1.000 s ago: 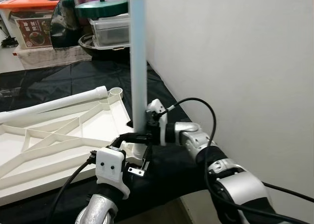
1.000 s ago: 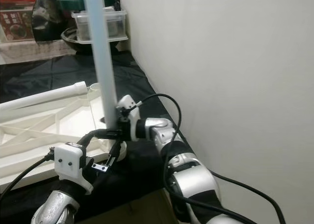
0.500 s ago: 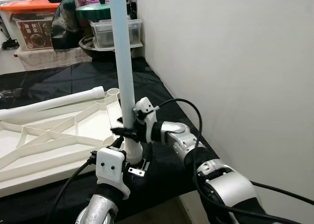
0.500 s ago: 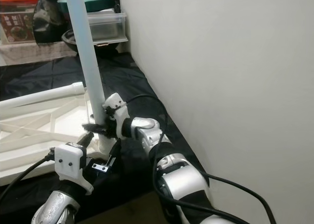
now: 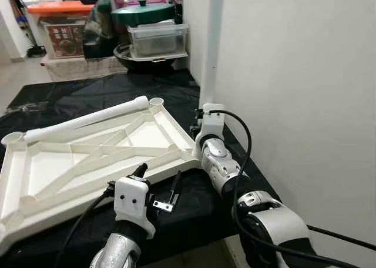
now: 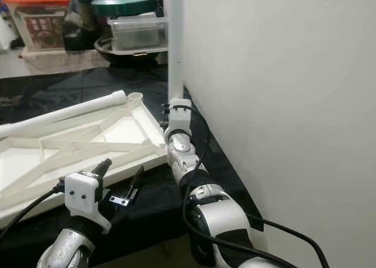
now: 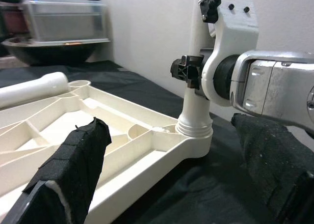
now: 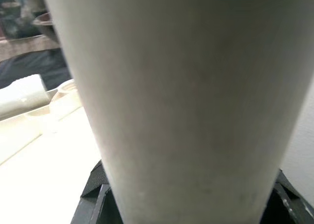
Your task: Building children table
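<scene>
White tabletop (image 5: pixel 88 162), two legs (image 5: pixel 210 44), apparently four sockets.

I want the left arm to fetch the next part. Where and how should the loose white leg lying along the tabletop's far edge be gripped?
Grip the loose leg mid-shaft, coming from above with the fingers straddling it crosswise: it lies flat, round and slender, and its midpoint should balance. The left gripper hangs open nearby.

White leg (image 5: pixel 212 44) upright in upturned tabletop (image 5: pixel 88 162) corner; second leg (image 5: pixel 88 120) flat.
</scene>
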{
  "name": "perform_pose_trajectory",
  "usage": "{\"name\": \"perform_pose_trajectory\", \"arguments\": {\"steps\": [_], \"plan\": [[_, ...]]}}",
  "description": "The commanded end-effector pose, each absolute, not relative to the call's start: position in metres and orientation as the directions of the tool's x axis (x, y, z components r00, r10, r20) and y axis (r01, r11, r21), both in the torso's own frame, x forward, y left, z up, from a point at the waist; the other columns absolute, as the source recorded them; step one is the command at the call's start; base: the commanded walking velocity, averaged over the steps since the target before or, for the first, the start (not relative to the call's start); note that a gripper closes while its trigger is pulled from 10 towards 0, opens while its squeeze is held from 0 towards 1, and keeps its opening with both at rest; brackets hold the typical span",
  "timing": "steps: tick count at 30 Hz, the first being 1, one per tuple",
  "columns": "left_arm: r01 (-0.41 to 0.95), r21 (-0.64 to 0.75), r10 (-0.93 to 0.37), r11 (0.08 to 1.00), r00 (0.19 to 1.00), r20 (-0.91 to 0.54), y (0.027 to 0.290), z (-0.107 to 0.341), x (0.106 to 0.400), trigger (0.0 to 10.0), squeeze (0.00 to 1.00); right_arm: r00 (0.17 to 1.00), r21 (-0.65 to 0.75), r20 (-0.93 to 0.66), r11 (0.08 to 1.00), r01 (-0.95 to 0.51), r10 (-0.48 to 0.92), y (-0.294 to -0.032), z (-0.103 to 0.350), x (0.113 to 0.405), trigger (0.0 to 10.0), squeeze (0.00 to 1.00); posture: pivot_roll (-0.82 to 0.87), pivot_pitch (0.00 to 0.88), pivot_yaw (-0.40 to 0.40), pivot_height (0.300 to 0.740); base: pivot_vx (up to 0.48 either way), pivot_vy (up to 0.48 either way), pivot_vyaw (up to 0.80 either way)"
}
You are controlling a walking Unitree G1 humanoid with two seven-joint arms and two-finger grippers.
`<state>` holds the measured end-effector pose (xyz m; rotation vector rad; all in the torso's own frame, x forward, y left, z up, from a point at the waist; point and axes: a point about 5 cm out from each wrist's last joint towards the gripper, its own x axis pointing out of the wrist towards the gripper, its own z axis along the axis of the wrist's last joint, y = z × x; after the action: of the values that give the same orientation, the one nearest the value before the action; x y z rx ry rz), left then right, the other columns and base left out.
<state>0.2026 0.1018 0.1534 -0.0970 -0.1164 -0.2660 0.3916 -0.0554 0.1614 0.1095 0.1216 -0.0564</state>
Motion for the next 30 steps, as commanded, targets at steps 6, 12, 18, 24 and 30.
{"name": "perform_pose_trajectory", "arguments": {"steps": [6, 12, 18, 24, 30], "plan": [[0.265, -0.079, -0.255, 0.961, 0.96, 0.118, 0.1, 0.153, 0.203, 10.0, 0.0, 0.975, 0.257, -0.202, 0.966, -0.036, 0.09, -0.024, 0.147, 0.379, 10.0, 0.8, -0.01, 0.0, -0.033, 0.74, 0.0, 0.0, 0.0], [0.269, -0.079, -0.26, 0.96, 0.959, 0.114, 0.1, 0.151, 0.203, 10.0, 0.0, 0.975, 0.275, -0.136, 0.952, -0.135, 0.177, -0.015, 0.152, 0.377, 10.0, 1.0, -0.02, 0.0, -0.022, 0.74, 0.0, 0.0, 0.0], [0.264, -0.079, -0.254, 0.961, 0.96, 0.117, 0.101, 0.152, 0.204, 10.0, 0.0, 0.884, 0.208, 0.019, 0.863, -0.461, 0.468, -0.022, 0.164, 0.381, 10.0, 0.0, -0.02, 0.0, -0.018, 0.74, 0.0, 0.0, 0.0], [0.264, -0.077, -0.255, 0.961, 0.96, 0.116, 0.102, 0.152, 0.204, 10.0, 0.0, 0.705, 0.224, 0.0, 0.687, -0.691, 0.71, -0.03, 0.164, 0.379, 10.0, 0.0, 0.0, 0.0, -0.011, 0.74, 0.0, 0.0, 0.0], [0.266, -0.074, -0.257, 0.961, 0.96, 0.115, 0.102, 0.152, 0.204, 10.0, 0.0, 0.586, 0.207, -0.01, 0.575, -0.792, 0.81, -0.034, 0.165, 0.376, 10.0, 0.0, 0.0, 0.0, -0.011, 0.74, 0.0, 0.0, 0.0]]}}
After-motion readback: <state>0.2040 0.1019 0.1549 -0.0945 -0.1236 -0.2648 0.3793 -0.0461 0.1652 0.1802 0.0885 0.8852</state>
